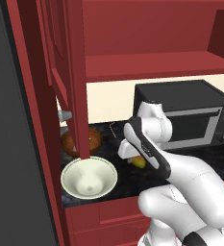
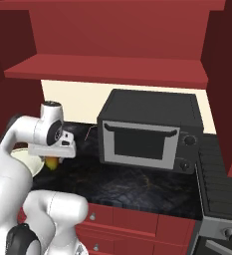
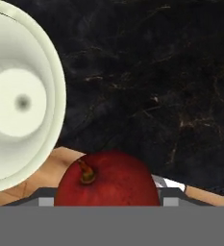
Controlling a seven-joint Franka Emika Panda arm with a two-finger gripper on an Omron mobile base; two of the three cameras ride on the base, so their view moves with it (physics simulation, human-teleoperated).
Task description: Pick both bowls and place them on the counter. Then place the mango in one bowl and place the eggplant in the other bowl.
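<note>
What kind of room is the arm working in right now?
A kitchen, apparently: a dark veined marble counter on red cabinet fronts, a black toaster oven, and a cream-white bowl beside a brown wooden bowl.

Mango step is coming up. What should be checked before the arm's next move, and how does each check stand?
1. mango gripped between the jaws of the gripper: ok.
2. cream bowl upright on the counter: ok.
3. Cream bowl empty: ok.
4. brown bowl on the counter: ok; whether it is empty: cannot tell, the cabinet door hides part of it.
5. Mango above the cream bowl: not ok, it is beside the rim.
</note>
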